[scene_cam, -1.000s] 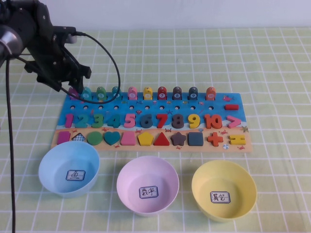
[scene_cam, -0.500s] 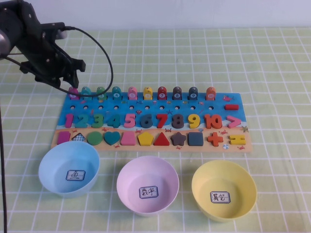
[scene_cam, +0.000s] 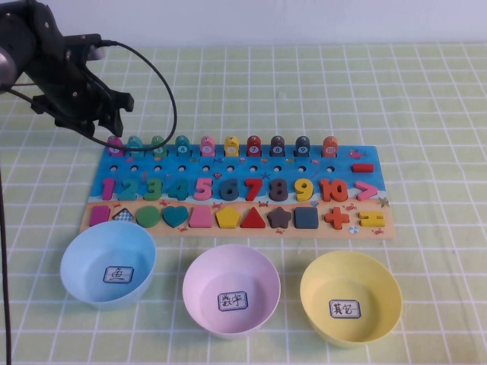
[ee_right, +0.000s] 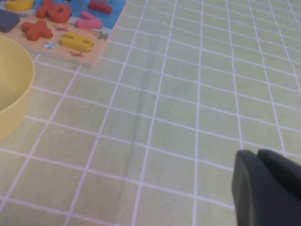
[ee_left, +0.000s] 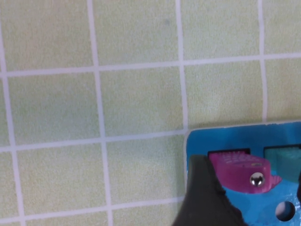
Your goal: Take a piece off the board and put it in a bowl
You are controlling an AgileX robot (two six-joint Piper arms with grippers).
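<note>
**Left gripper straddles the purple fish at the board's far-left corner**

The left gripper (scene_cam: 112, 135) is down at the far-left corner of the board (scene_cam: 228, 171), its jaws spread on either side of the piece (scene_cam: 115, 144), the small purple-magenta fish at the left end of the fish row. In the left wrist view, one dark finger (ee_left: 203, 200) stands right against the blunt end of the piece (ee_left: 240, 172), and only a sliver of the other finger shows at the frame's edge past the tail, so I cannot tell whether the grip has closed on it. The piece sits in its slot on the board (ee_left: 225, 136), a teal fish (ee_left: 284, 157) just beside it.

The bowl (scene_cam: 108, 262), light blue with a white label inside, stands on the checked green tablecloth (scene_cam: 319, 84) in front of the board's left end, well apart from the piece. A pink bowl (scene_cam: 231, 290) and a yellow bowl (scene_cam: 350, 298) stand to its right.

The right gripper (ee_right: 265, 188) hangs above bare cloth off the board's right end, near the yellow bowl (ee_right: 11, 89); its fingers look pressed together.
</note>
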